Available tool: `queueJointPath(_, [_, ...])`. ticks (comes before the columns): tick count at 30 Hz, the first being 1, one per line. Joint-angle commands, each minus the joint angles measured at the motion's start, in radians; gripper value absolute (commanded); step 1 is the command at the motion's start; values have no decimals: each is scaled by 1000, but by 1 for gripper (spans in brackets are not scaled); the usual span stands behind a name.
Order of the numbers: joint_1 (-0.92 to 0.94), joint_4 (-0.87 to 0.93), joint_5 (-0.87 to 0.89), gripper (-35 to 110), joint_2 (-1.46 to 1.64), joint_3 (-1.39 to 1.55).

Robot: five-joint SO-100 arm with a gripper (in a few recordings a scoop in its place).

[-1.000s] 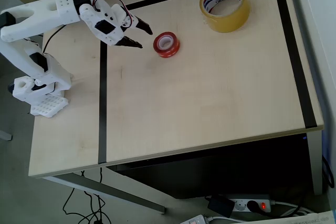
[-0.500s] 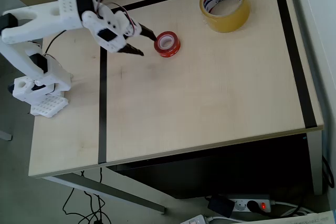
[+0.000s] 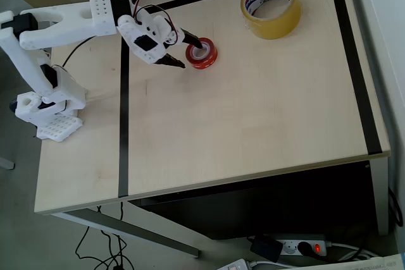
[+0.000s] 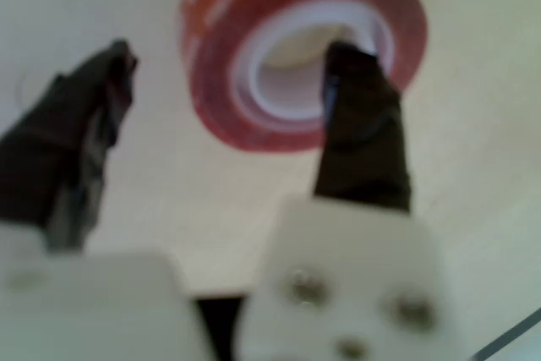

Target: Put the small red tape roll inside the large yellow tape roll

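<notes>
arm: white five-joint arm reaching from its base at the overhead view's left edge toward the right | gripper: two-finger gripper with black fingertips spread apart | wrist view: one dark finger right, one left

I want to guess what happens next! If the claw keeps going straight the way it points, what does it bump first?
Probably the small red tape roll: the claw is open, already straddling its near wall.
</notes>
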Motion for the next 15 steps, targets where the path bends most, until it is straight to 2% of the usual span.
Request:
queueJointPath(1, [-20,-6,-8,23,25,-83])
queueJointPath(7, [-21,-6,-8,23,-20,-100])
queueJointPath(15, [-20,0,-8,8,-63,-109])
